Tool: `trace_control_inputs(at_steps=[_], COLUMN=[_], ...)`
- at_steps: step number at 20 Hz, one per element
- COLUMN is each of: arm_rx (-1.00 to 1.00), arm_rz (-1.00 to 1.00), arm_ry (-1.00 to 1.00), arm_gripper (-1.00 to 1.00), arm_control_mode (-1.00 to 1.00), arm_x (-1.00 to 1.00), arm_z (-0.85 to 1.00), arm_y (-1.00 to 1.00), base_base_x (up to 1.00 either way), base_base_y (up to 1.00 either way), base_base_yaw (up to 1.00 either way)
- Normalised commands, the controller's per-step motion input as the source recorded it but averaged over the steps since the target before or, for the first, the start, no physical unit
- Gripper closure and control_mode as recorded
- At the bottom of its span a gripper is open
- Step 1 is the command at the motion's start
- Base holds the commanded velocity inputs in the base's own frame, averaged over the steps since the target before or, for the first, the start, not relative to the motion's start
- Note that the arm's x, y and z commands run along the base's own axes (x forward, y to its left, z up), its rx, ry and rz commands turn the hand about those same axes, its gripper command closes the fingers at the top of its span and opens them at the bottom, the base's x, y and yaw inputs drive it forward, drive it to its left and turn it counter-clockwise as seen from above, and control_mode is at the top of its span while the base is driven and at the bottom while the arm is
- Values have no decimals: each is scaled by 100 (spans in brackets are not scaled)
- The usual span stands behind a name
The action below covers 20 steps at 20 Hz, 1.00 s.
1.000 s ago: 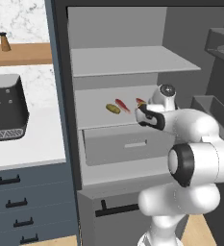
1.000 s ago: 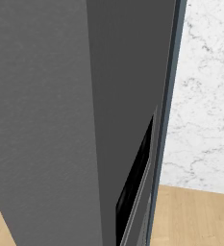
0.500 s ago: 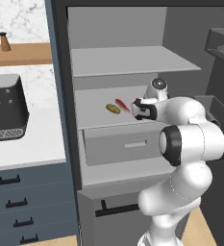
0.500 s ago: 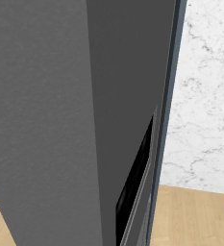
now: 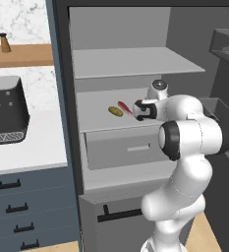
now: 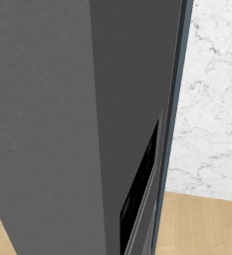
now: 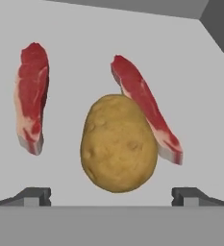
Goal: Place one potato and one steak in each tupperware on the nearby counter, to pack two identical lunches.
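On the grey fridge shelf (image 5: 99, 118) lie a yellow-brown potato (image 5: 115, 111) and a red steak (image 5: 125, 107). My gripper (image 5: 137, 110) reaches in from the right at shelf height, just beside the steak. In the hand view a potato (image 7: 118, 142) lies straight ahead between my open fingertips (image 7: 34, 196), with nothing held. One steak (image 7: 32, 96) lies to its left. Another steak (image 7: 144, 108) runs behind its right side, partly covered by it. The white counter (image 5: 32, 142) is to the left of the fridge. The tupperware is out of view.
The open fridge has an upper shelf (image 5: 130, 61) and a grey drawer (image 5: 123, 150) under the food shelf. A black appliance (image 5: 3, 110) stands on the counter, above dark drawers (image 5: 17, 206). The fridge's dark side panel (image 6: 77, 124) stands close in front of the right base camera.
The hand has moved a little left and up, deeper over the shelf toward the potato and steak. Its jaws have stayed open. The food has not moved.
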Motion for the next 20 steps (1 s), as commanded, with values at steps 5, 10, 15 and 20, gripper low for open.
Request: trace_control_inputs(at_steps=[5, 10, 15, 20], arm_rx=[0, 0, 0, 0], arm_rz=[1, 0, 2, 3], arm_ry=[2, 1, 10, 5], arm_gripper=[-100, -100, -100, -100], arm_control_mode=[-100, -100, -100, -100], arm_x=[12, 19, 3, 4], arm_z=[-11, -15, -6, 0], arm_y=[-14, -6, 0, 0], base_base_x=[0, 0, 0, 0], base_base_y=[0, 0, 0, 0], base_base_yaw=[0, 0, 0, 0])
